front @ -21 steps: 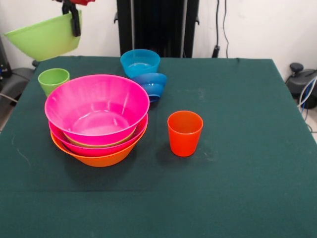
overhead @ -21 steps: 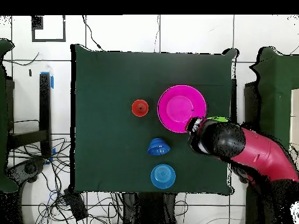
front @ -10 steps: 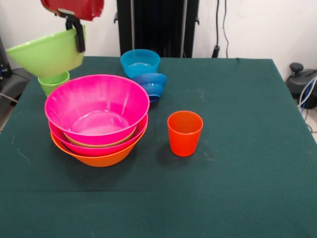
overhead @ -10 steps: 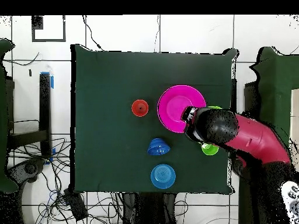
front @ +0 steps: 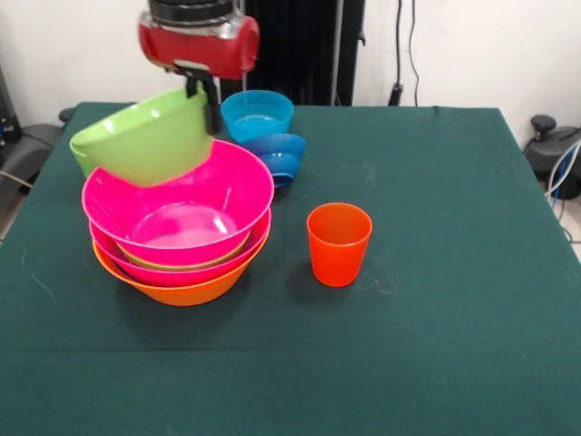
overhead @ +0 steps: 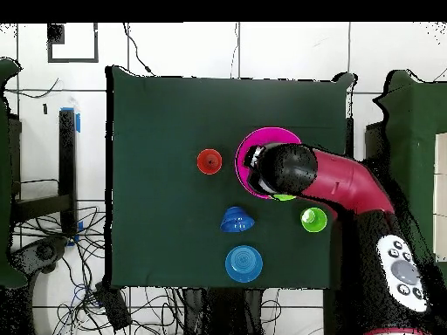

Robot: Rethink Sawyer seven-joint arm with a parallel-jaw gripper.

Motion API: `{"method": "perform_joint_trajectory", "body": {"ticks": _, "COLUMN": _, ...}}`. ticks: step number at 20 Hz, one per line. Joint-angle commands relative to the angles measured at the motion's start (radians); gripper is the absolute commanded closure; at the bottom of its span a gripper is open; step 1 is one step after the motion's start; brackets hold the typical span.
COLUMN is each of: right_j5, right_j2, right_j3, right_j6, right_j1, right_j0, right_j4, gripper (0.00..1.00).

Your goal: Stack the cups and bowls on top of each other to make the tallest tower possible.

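While it hangs tilted over the tower (front: 177, 254), the pincer (front: 205, 102) pinches the green bowl's (front: 145, 138) rim.

We see a lime-green bowl (front: 145, 136) over a hot-pink bowl (front: 182, 204), a second pink bowl (front: 195, 270) and an orange bowl (front: 182, 291); an orange-red cup (front: 339, 243), light green cup (overhead: 313, 220), two blue bowls (front: 259, 113), dark green cloth (front: 436, 272).

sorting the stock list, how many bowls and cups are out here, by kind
bowls: 7 (green bowl held by the gripper, top pink bowl, green rim under it, lower pink bowl, orange bowl, light blue bowl, dark blue bowl)
cups: 2 (orange cup, green cup)
total: 9
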Motion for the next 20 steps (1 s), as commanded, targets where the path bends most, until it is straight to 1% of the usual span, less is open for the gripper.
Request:
{"method": "perform_joint_trajectory", "body": {"ticks": 1, "right_j5": -0.033, "right_j2": 0.03, "right_j3": -0.021, "right_j6": 0.136, "right_j1": 0.079, "right_j0": 0.045, "right_j4": 0.044, "gripper": 1.0}}
{"method": "perform_joint_trajectory", "body": {"ticks": 4, "right_j5": -0.07, "right_j2": 0.034, "right_j3": -0.021, "right_j6": 0.127, "right_j1": 0.103, "right_j0": 0.041, "right_j4": 0.046, "gripper": 1.0}}
{"method": "perform_joint_trajectory", "body": {"ticks": 7, "right_j5": -0.137, "right_j2": 0.042, "right_j3": -0.021, "right_j6": 0.116, "right_j1": 0.148, "right_j0": 0.033, "right_j4": 0.045, "gripper": 1.0}}
{"method": "perform_joint_trajectory", "body": {"ticks": 8, "right_j5": -0.147, "right_j2": 0.043, "right_j3": -0.018, "right_j6": 0.113, "right_j1": 0.151, "right_j0": 0.031, "right_j4": 0.046, "gripper": 1.0}}
{"method": "perform_joint_trajectory", "body": {"ticks": 9, "right_j5": -0.163, "right_j2": 0.051, "right_j3": -0.014, "right_j6": 0.092, "right_j1": 0.156, "right_j0": 0.024, "right_j4": 0.038, "gripper": 1.0}}
{"method": "perform_joint_trajectory", "body": {"ticks": 10, "right_j5": -0.183, "right_j2": 0.052, "right_j3": -0.008, "right_j6": 0.087, "right_j1": 0.158, "right_j0": 0.02, "right_j4": 0.037, "gripper": 0.0}}
{"method": "perform_joint_trajectory", "body": {"ticks": 12, "right_j5": -0.221, "right_j2": 0.062, "right_j3": 0.005, "right_j6": 0.073, "right_j1": 0.154, "right_j0": 0.009, "right_j4": 0.025, "gripper": 0.0}}
{"method": "perform_joint_trajectory", "body": {"ticks": 14, "right_j5": -0.197, "right_j2": 0.067, "right_j3": 0.01, "right_j6": 0.046, "right_j1": 0.154, "right_j0": -0.004, "right_j4": 0.023, "gripper": 0.0}}
{"method": "perform_joint_trajectory", "body": {"ticks": 15, "right_j5": -0.146, "right_j2": 0.075, "right_j3": 0.01, "right_j6": 0.02, "right_j1": 0.152, "right_j0": -0.017, "right_j4": 0.032, "gripper": 0.0}}
{"method": "perform_joint_trajectory", "body": {"ticks": 20, "right_j5": -0.122, "right_j2": 0.072, "right_j3": 0.022, "right_j6": -0.01, "right_j1": 0.133, "right_j0": -0.04, "right_j4": 0.018, "gripper": 0.0}}
